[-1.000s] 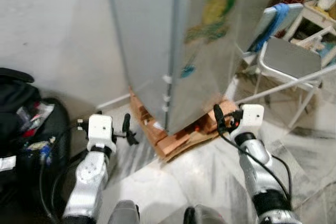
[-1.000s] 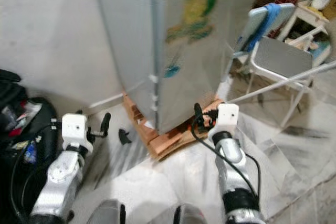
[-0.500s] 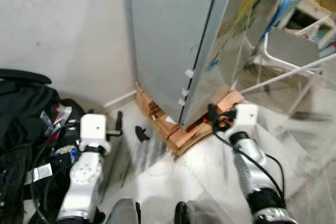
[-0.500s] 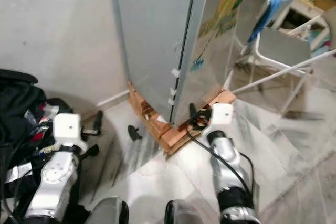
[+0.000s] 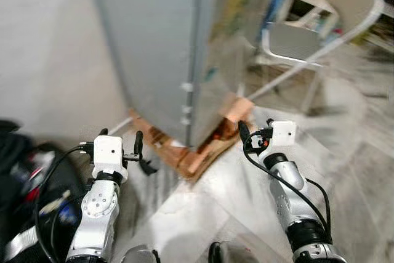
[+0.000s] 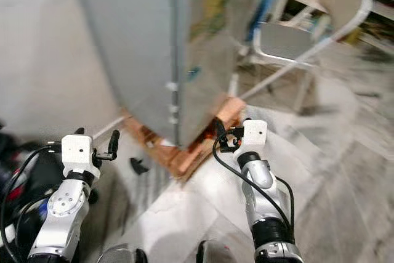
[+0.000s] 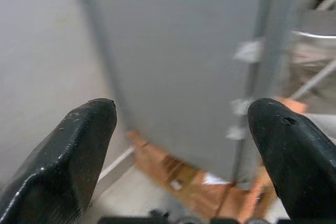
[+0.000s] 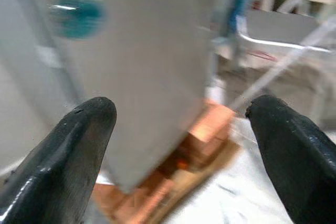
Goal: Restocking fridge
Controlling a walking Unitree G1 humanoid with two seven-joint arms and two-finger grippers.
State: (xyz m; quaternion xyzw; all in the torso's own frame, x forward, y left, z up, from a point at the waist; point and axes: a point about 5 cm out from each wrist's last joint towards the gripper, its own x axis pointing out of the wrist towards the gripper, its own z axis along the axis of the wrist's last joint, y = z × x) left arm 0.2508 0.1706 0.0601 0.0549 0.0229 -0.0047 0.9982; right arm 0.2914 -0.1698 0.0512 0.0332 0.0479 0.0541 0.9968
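A tall silver-grey fridge (image 5: 178,47) stands in front of me with its door shut and colourful stickers on the door. It rests on a base of orange bricks and cardboard (image 5: 200,152). My left gripper (image 5: 120,138) is held out low, short of the fridge's side wall (image 7: 178,77). It is open, with nothing between its fingertips (image 7: 68,150). My right gripper (image 5: 255,127) hovers near the fridge's lower front corner (image 8: 142,93). It is open and empty too, with its fingertips (image 8: 294,150) wide apart.
A white folding chair (image 5: 308,35) stands right of the fridge, with shelves behind it. A black bag (image 5: 24,177) with loose items lies on the floor at my left, by the grey wall (image 5: 49,47). A small black object (image 5: 148,167) lies near the bricks.
The whole picture has swung and blurred, so the camera is moving. The fridge now sits more to the left. Both arms have moved but are still held forward with their grippers open.
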